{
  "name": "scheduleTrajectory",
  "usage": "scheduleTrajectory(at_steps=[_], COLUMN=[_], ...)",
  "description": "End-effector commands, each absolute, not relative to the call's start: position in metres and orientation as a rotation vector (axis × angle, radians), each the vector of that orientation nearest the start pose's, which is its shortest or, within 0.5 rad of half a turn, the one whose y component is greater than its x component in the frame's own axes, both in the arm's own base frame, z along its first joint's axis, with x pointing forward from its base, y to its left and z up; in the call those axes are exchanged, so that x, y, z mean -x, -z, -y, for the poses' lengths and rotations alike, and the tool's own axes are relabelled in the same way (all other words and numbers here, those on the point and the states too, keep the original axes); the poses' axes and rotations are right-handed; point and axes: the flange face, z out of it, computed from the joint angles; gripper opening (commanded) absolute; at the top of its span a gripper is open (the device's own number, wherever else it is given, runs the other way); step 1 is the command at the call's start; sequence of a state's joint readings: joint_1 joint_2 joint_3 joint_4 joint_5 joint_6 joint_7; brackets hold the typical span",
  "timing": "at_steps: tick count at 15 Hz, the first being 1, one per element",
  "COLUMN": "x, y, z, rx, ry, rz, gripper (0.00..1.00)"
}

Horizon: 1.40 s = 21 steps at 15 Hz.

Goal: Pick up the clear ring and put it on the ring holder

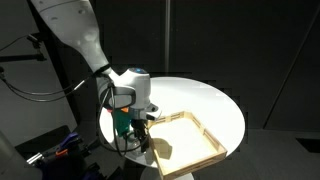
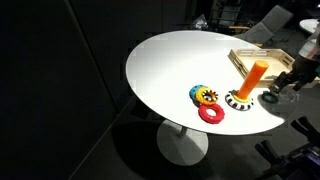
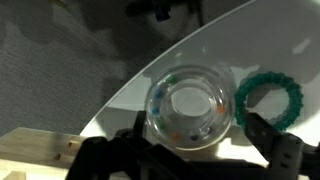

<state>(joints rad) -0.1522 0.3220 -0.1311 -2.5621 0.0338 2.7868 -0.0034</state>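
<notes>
Gripper state: the gripper (image 3: 195, 138) stood wide open with nothing in its hold. One dark finger showed on each side of the wrist view, and the gap between them was wider than the ring.
Clear ring location: the clear ring (image 3: 188, 105) lay flat on the white table (image 3: 280, 40), near the table edge, centred between the two fingers and just ahead of them.
Ring axis: the hole faced straight up at the wrist camera, so no long axis governed the approach and either diameter suited the jaws.
Neighbour: a green ring (image 3: 268, 100) lay just beside the clear ring. Whether they touched could not be told.
Ring holder location: in an exterior view, the ring holder (image 2: 256, 80) stood upright close beside the gripper (image 2: 291, 82), toward the table's middle and in front of the wooden tray (image 2: 250, 55).
Judged next move: descend, close across the ring, then lift and carry it sideways over the peg.
</notes>
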Motion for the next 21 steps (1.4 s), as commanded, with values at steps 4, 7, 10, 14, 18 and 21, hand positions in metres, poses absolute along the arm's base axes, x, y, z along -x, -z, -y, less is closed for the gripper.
scheduleTrajectory(at_steps=[4, 7, 10, 14, 18, 21], x=[-0.417, -0.416, -0.414, -0.412, -0.411, -0.410], y=[-0.135, -0.136, -0.139, -0.143, -0.146, -0.144], z=[0.122, 0.125, 0.129, 0.134, 0.138, 0.138], rx=[3.101, 3.105, 3.110, 3.120, 3.121, 3.112], ry=[-0.094, -0.093, -0.108, -0.113, -0.112, -0.102], rz=[-0.515, -0.522, -0.535, -0.542, -0.555, -0.559], gripper=[1.00, 1.00, 1.00, 1.00, 1.00, 1.00])
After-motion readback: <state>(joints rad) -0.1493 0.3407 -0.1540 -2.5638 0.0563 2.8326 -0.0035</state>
